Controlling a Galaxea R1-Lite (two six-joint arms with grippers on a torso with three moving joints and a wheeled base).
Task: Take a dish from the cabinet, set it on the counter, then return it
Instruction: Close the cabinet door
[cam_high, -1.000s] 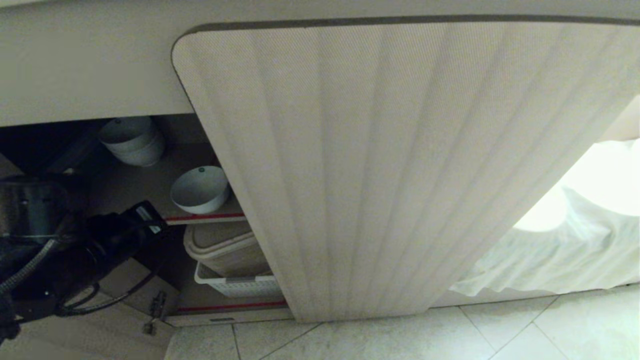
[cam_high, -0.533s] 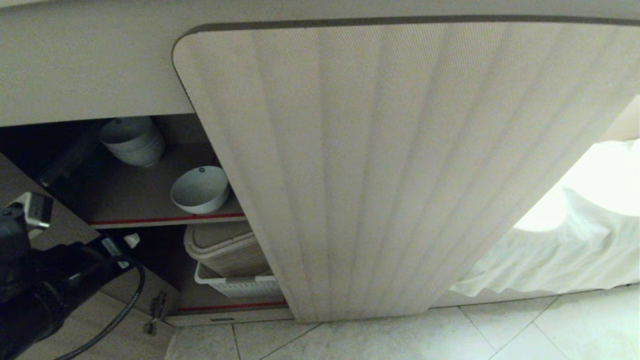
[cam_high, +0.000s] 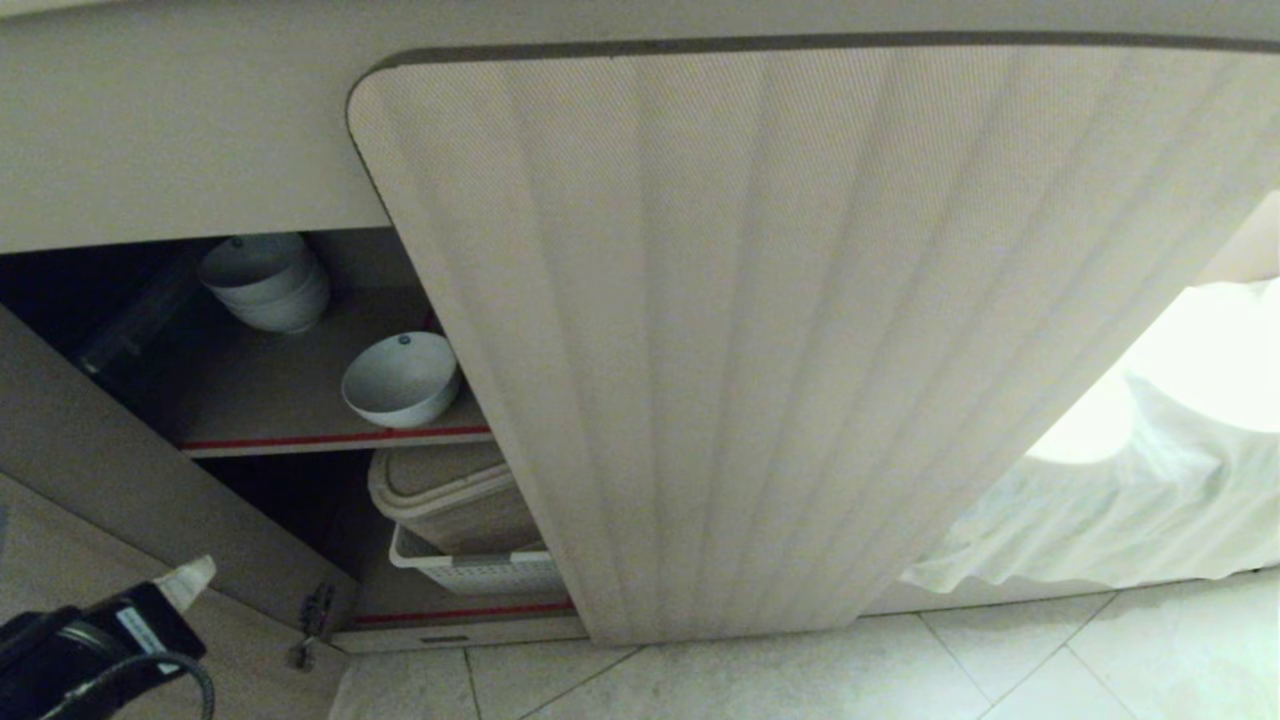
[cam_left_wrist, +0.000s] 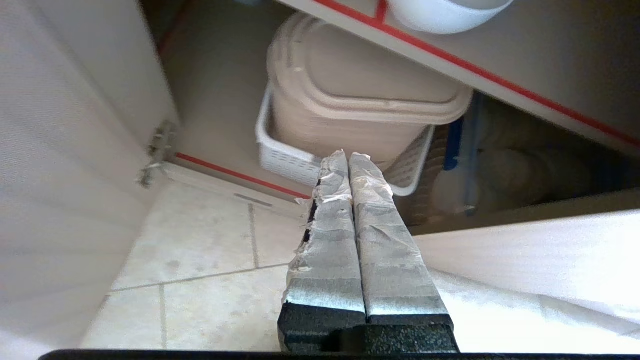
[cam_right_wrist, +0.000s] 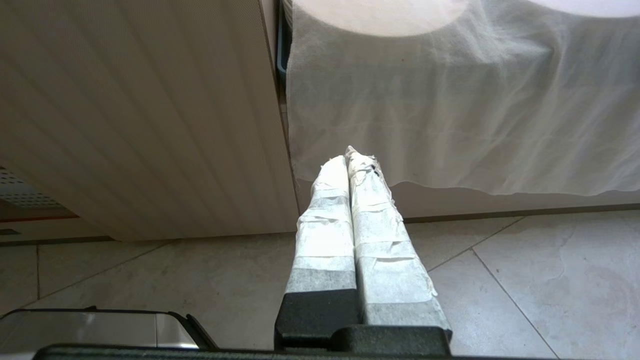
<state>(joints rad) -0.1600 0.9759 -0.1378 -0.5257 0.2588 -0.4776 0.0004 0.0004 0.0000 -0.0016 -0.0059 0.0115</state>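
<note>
One bowl (cam_high: 400, 378), one bowl stack (cam_high: 265, 282), one basket (cam_high: 470, 570)

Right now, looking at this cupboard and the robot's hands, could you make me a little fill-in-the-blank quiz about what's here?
1. The white bowl sits on the ____ shelf of the cabinet.
2. The shelf edges carry thin ____ strips.
3. The beige lidded bin stands inside a white ____.
4. The left gripper has its fingers ____ and empty.

Missing words: upper; red; basket; shut
</note>
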